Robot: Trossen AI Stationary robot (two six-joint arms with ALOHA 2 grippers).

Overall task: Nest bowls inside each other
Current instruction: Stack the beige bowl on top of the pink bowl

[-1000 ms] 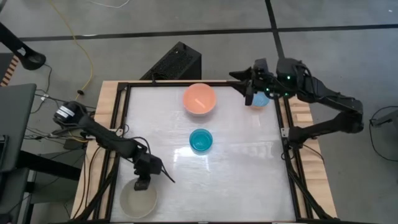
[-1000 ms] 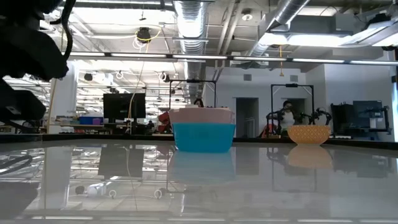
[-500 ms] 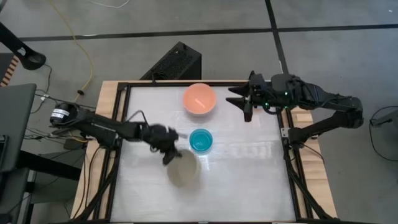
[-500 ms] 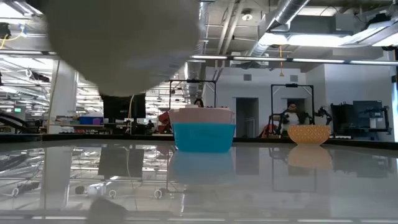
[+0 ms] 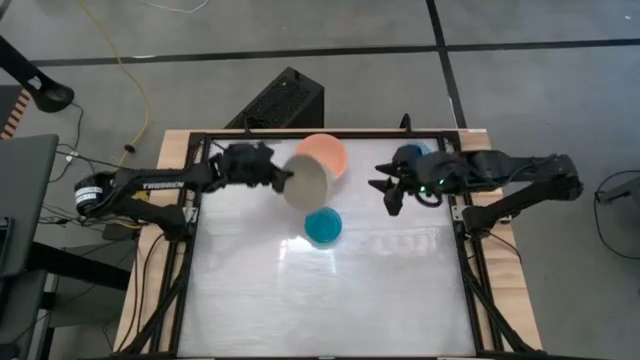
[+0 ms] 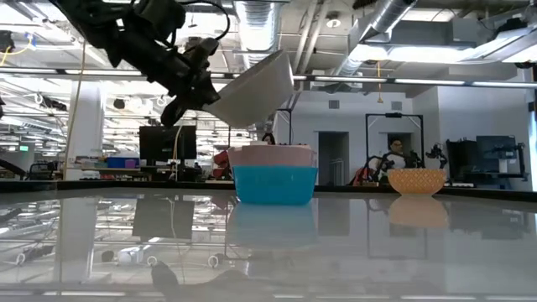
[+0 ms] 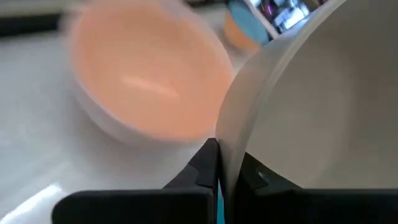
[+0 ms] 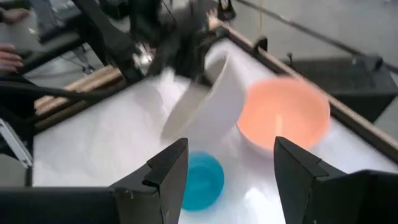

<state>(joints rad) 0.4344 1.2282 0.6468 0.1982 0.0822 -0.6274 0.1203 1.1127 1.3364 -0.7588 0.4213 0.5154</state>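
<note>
My left gripper is shut on the grey-beige bowl and holds it in the air. This bowl hangs beside the salmon-pink bowl, which rests on its base at the far middle of the table. A smaller teal bowl stands on the table just nearer. My right gripper hovers open and holds nothing, to the right of these bowls. Behind its arm sits the light blue bowl with the orange outside, partly hidden. My left gripper pinches the grey-beige bowl's rim, one finger outside the wall and the other finger inside. The fingers come from the table's left, slanting a little downward. The bowl is lifted clear and steeply tilted.
A black frame runs round the table edge. Bare tabletop spreads over the near half. The low view looks into a workshop beyond the table, where a person sits far off.
My left gripper has carried the grey-beige bowl from the table's near left corner up and toward the far edge, to beside the salmon-pink bowl. The bowl has left the table and tipped steeply. My right gripper has come down toward the near edge, away from the light blue bowl, staying open.
</note>
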